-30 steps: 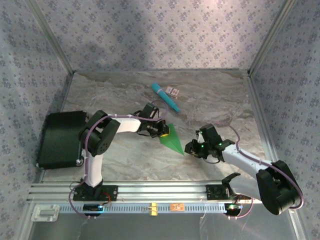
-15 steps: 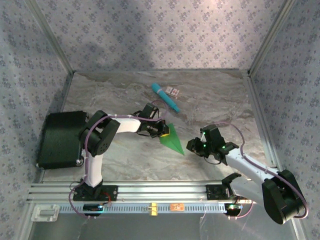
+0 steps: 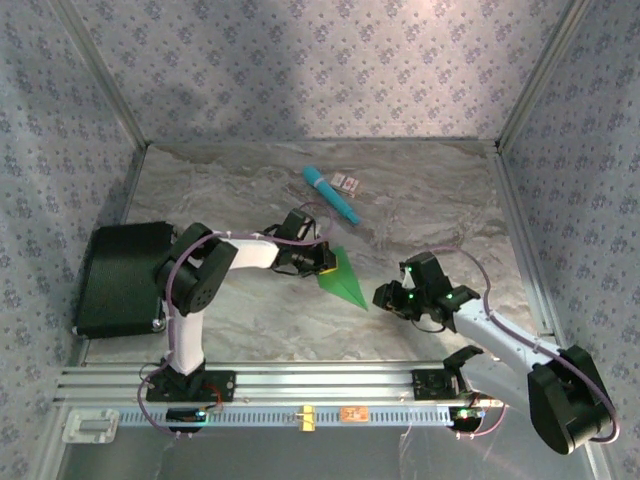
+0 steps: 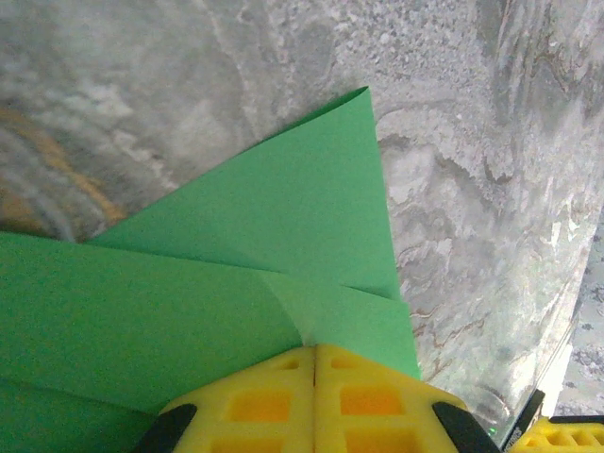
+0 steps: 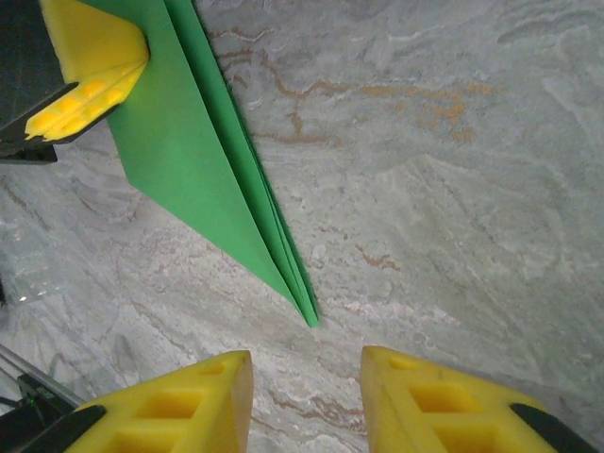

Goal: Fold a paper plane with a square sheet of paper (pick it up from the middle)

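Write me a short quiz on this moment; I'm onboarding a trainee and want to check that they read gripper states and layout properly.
1. True or false: the right gripper is clamped on the pointed tip of the narrow, folded bright green paper plane.
2. Which holds the plane? A) the left gripper B) the right gripper C) neither.
3. What long object lies on the grey marbled table beyond the plane, toward the back wall?
Key: 1. False: its jaws stand apart, with the tip just ahead of the gap. 2. A. 3. The teal cylindrical stick.
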